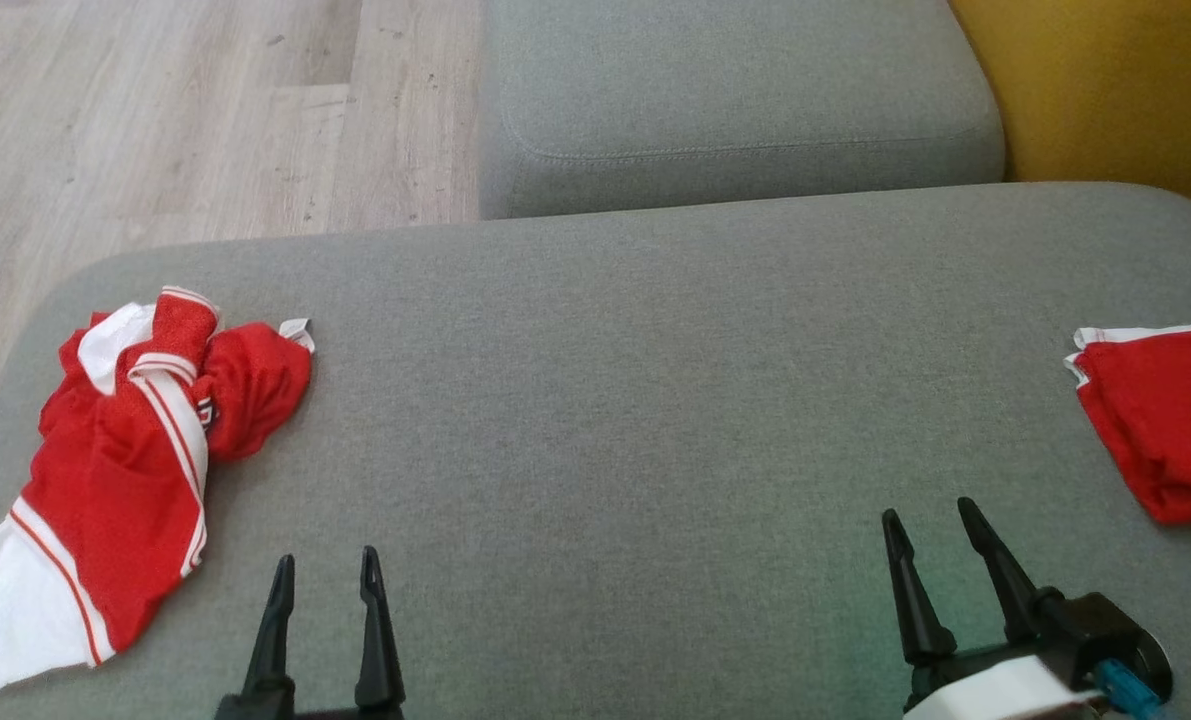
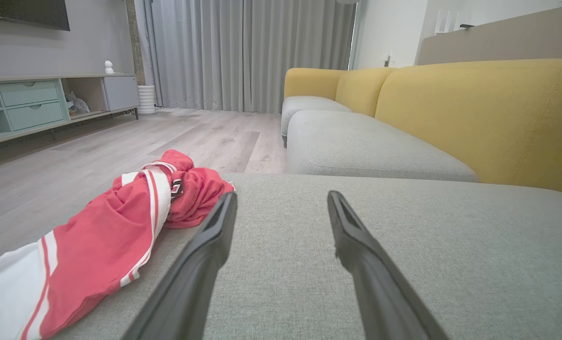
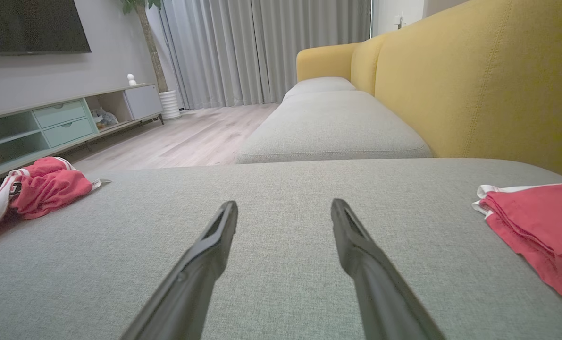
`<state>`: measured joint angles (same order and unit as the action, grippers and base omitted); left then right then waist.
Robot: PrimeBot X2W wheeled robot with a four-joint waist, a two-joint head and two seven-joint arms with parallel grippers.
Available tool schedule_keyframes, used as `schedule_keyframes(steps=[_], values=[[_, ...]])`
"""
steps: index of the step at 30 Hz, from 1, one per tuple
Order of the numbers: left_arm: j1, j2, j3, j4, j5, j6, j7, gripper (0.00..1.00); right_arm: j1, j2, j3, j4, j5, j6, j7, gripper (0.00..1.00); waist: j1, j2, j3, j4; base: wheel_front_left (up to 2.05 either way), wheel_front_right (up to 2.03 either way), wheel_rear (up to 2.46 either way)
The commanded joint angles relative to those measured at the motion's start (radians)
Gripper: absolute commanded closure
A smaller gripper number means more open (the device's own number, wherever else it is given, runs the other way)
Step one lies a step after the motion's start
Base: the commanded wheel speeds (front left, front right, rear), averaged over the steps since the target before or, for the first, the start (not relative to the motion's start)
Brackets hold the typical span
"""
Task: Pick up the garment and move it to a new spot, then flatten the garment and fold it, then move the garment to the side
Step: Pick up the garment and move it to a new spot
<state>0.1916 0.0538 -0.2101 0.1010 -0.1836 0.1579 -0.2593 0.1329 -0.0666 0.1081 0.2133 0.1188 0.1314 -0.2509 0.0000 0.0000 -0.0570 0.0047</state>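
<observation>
- Your left gripper (image 1: 327, 556) and right gripper (image 1: 927, 510) both stand wide open, holding nothing, over the grey cushion (image 1: 605, 400).
- The crumpled red-and-white garment (image 1: 135, 450) lies on the cushion, left of your left gripper.
- A second red cloth (image 1: 1165, 420) lies at the right edge.

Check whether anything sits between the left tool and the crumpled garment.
Nothing visible does. The left tool, open, hangs over bare grey cushion, and the crumpled garment lies just to its left. The other red piece is at the far right, off that path.
</observation>
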Motion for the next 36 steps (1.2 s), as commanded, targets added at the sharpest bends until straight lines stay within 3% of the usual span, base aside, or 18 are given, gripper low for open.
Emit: schedule_keyframes(steps=[1, 9, 25, 36], values=[[-0.031, -0.004, 0.031, -0.026, 0.008, 0.0, -0.002, 0.0, -0.032, -0.003, 0.022, -0.027, -0.008, -0.001, -0.011, 0.0, 0.0, 0.0, 0.0, 0.002, 0.0, 0.0, 0.0], [-0.041, -0.004, 0.028, -0.011, 0.021, -0.005, -0.002, 0.0, -0.019, -0.006, 0.014, -0.024, -0.011, -0.001, -0.011, 0.0, 0.0, 0.0, -0.002, 0.053, 0.0, 0.0, 0.0], [-0.047, -0.004, 0.04, -0.021, 0.021, 0.004, -0.002, 0.0, -0.04, -0.003, 0.018, -0.027, -0.008, -0.001, -0.011, 0.0, 0.0, 0.0, 0.041, 0.399, 0.0, 0.0, 0.0], [-0.06, -0.004, 0.029, -0.05, 0.0, 0.023, -0.002, 0.0, -0.051, -0.04, -0.002, -0.04, -0.012, -0.001, -0.011, 0.0, 0.0, 0.0, 0.115, 0.519, 0.0, 0.0, 0.0]])
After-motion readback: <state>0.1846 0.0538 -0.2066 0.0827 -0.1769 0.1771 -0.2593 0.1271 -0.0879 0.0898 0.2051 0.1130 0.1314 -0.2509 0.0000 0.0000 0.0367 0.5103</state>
